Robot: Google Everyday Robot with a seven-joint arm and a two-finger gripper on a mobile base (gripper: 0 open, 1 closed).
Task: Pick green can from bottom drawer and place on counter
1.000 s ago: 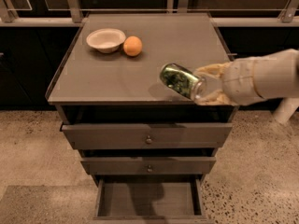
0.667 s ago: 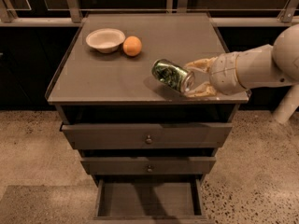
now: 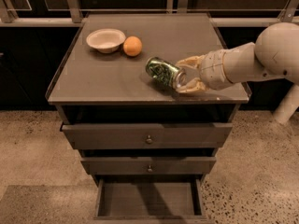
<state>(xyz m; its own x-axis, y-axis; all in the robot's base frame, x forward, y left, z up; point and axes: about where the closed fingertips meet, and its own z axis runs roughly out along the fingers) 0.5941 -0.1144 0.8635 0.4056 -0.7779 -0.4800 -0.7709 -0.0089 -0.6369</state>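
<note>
The green can [image 3: 163, 72] is tilted on its side over the counter [image 3: 107, 78], near its right front part. My gripper [image 3: 186, 75] reaches in from the right and is opening around the can's silver end, with one finger above and one below it. I cannot tell whether the can touches the counter. The bottom drawer [image 3: 149, 200] stands pulled open below, and its flat grey-brown bottom is bare.
A white bowl [image 3: 105, 40] and an orange fruit [image 3: 132, 45] sit at the counter's back left. Two drawers with round knobs [image 3: 148, 139] are partly pulled out under the counter. A speckled floor surrounds the cabinet.
My gripper has carried the can to the left and further over the counter, and the arm has stretched further in from the right.
</note>
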